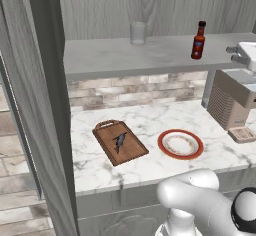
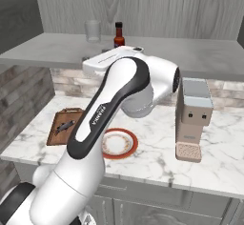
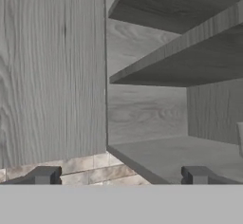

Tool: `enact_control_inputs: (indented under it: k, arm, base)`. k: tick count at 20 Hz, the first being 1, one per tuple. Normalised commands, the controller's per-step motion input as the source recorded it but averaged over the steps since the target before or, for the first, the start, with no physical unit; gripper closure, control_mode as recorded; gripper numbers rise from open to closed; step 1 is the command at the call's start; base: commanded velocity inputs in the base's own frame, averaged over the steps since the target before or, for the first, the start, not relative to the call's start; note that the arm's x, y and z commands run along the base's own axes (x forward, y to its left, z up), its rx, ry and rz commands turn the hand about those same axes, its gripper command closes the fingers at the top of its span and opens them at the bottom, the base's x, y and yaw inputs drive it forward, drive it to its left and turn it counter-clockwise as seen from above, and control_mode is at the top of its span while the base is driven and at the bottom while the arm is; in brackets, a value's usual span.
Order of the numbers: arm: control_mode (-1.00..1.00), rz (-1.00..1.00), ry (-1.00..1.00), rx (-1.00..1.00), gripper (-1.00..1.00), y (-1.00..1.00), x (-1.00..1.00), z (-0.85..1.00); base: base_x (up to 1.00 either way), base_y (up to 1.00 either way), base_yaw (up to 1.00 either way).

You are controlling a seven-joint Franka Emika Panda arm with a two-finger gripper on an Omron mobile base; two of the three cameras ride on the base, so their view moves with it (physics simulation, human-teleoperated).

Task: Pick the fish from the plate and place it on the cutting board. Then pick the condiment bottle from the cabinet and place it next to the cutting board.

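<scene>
In the left base view the fish [image 1: 119, 141] lies on the cutting board [image 1: 131, 152], which rests at an angle on the marbled counter [image 1: 150, 125], its handle end pointing toward the brick backsplash [image 1: 130, 92]. Just beside the board, to its right and not touching it, sits the plate [image 1: 197, 145], its pale centre bare. Above, on the shelf of the cabinet [image 1: 100, 57], the condiment bottle [image 1: 198, 41] stands upright toward the right, well apart from a clear glass [image 1: 138, 33] that stands farther left near the back wall. A coffee machine [image 1: 233, 97] occupies the counter's right side. In the right base view the robot's white arm rises across the middle of the scene; the cutting board [image 2: 56, 132] with the fish [image 2: 64, 126] on it shows to the arm's left, the plate [image 2: 125, 143] partly behind the arm, the condiment bottle [image 2: 118, 34] upright on the cabinet [image 2: 209, 57] shelf beside the glass [image 2: 93, 30], and the coffee machine [image 2: 193, 119] to the right. In the hand view the gripper [image 3: 121, 176] faces the cabinet [image 3: 52, 71] interior, its two finger tips [image 3: 43, 175] set wide apart with nothing between them; grey shelves and a side panel lie ahead.
</scene>
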Motion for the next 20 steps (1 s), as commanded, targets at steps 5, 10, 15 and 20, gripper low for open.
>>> enact_control_inputs:
  k: [5,10,15,20]
  arm:
    - [-1.00,-0.01,0.00,0.00,-1.00,-0.11,0.08,0.11]
    - [-1.00,-0.01,0.00,0.00,-1.00,-0.07,0.09,0.08]
    - [-1.00,-0.01,-0.01,-0.01,-1.00,-0.04,0.09,0.02]
    - [-1.00,-0.01,-0.01,0.00,-1.00,0.00,0.11,0.00]
  base:
    - [0.00,0.00,0.00]
    - [0.00,0.00,0.00]
    - [0.00,0.00,0.00]
    - [0.00,0.00,0.00]
